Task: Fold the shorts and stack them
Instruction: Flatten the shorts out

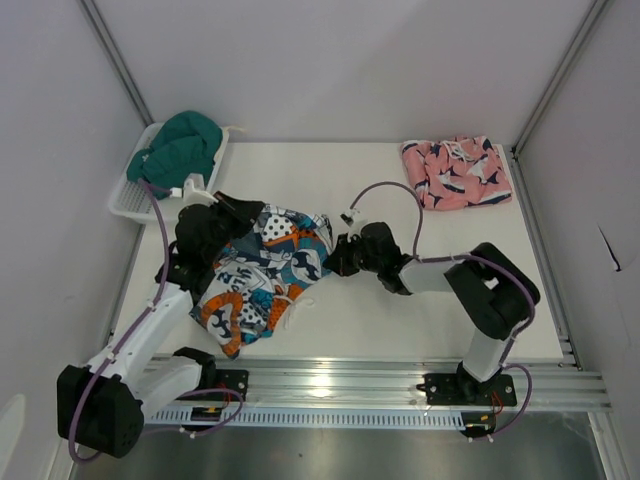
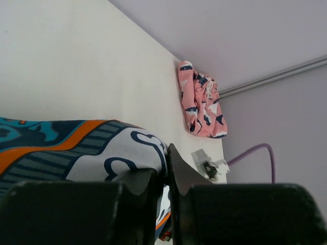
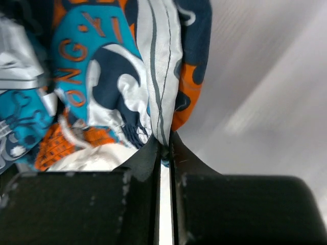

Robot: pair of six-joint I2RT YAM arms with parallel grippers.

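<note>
Top view: two shorts, the patchwork shorts (image 1: 265, 270) at centre left pinched by left gripper (image 1: 248, 216) and right gripper (image 1: 336, 258), the pink shorts (image 1: 457, 172) at upper right, one white basket (image 1: 125, 200) at upper left holding one green garment (image 1: 182, 145); left wrist view: jaws clamped on patchwork fabric at lower centre; right wrist view: likewise.

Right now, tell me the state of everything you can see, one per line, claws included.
patchwork shorts: unfolded, rumpled, pinched by both claws
pink shorts: folded at the table's far right corner, untouched
green garment: heaped in the white basket
left claw: shut on the patchwork shorts
right claw: shut on the patchwork shorts' edge
</note>
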